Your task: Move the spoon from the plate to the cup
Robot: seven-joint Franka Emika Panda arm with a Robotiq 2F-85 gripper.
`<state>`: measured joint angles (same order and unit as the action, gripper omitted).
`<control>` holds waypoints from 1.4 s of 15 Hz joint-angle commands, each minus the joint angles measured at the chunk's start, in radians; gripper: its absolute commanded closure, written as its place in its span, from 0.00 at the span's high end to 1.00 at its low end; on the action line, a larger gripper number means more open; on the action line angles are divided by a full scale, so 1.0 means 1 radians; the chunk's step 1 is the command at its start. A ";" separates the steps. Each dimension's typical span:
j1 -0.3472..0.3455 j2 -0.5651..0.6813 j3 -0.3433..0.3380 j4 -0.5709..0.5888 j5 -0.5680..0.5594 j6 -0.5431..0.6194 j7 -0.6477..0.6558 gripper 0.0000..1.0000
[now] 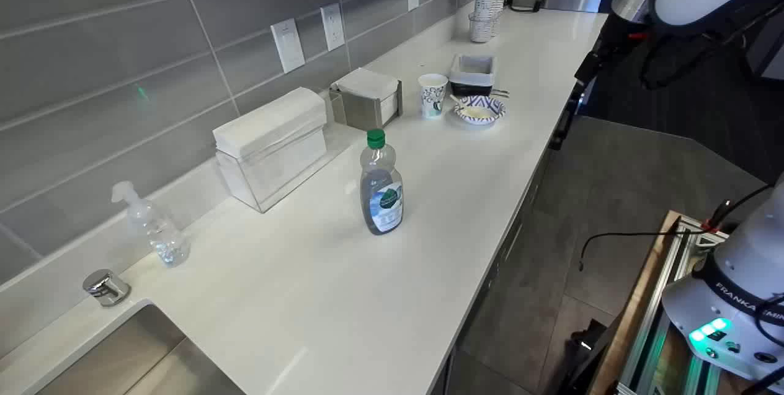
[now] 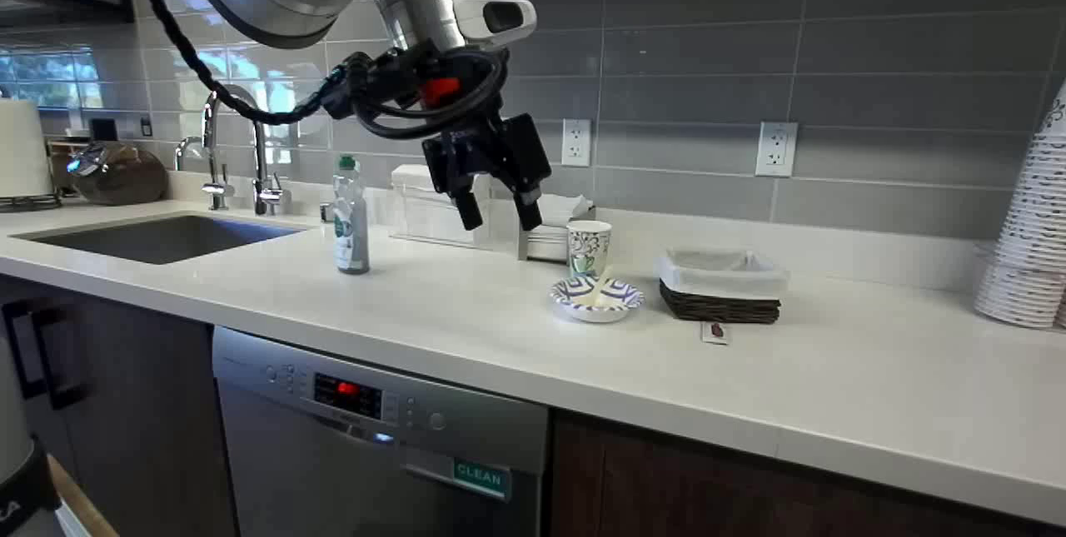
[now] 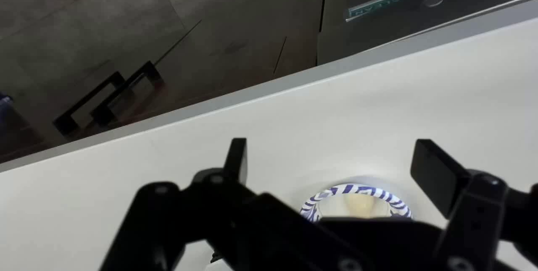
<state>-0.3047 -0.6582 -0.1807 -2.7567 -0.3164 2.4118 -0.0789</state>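
Observation:
The plate is a shallow white paper dish with a blue pattern (image 1: 499, 113); it also shows in an exterior view (image 2: 566, 294) and partly in the wrist view (image 3: 352, 188). A pale spoon (image 2: 597, 291) lies in it, its handle over the rim towards the cup; the handle end shows in an exterior view (image 1: 456, 100). In the wrist view the gripper body hides most of the spoon (image 3: 359, 203). The cup (image 1: 432, 96), white paper with a leafy print (image 2: 588, 247), stands upright beside the plate. My gripper (image 2: 500, 216) is open and empty above the counter (image 3: 330, 151).
A lined dark basket (image 2: 723, 305) stands beside the plate, with a small packet (image 2: 714, 333) before it. A napkin holder (image 1: 367, 104) is behind the cup. The soap bottle (image 1: 383, 196), towel box (image 1: 275, 156), spray bottle (image 1: 158, 229) and stacked cups (image 2: 1028, 229) stand on the counter.

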 commanded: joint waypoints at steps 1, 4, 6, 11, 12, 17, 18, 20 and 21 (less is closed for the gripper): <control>-0.004 0.001 0.004 -0.001 0.005 -0.003 -0.004 1.00; -0.004 0.005 0.004 -0.005 0.005 -0.003 -0.004 1.00; -0.004 0.005 0.004 -0.005 0.005 -0.003 -0.004 1.00; 0.021 0.089 0.015 0.041 0.023 0.075 0.019 1.00; 0.029 0.127 0.022 0.070 0.033 0.085 0.026 1.00; 0.115 0.358 0.016 0.260 0.113 0.072 -0.013 1.00; 0.117 0.418 0.024 0.315 0.117 0.054 0.004 1.00; 0.128 0.524 0.021 0.409 0.138 0.076 0.012 1.00; 0.131 0.579 0.017 0.459 0.153 0.087 0.012 1.00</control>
<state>-0.1897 -0.2709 -0.1564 -2.4621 -0.2103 2.4876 -0.0699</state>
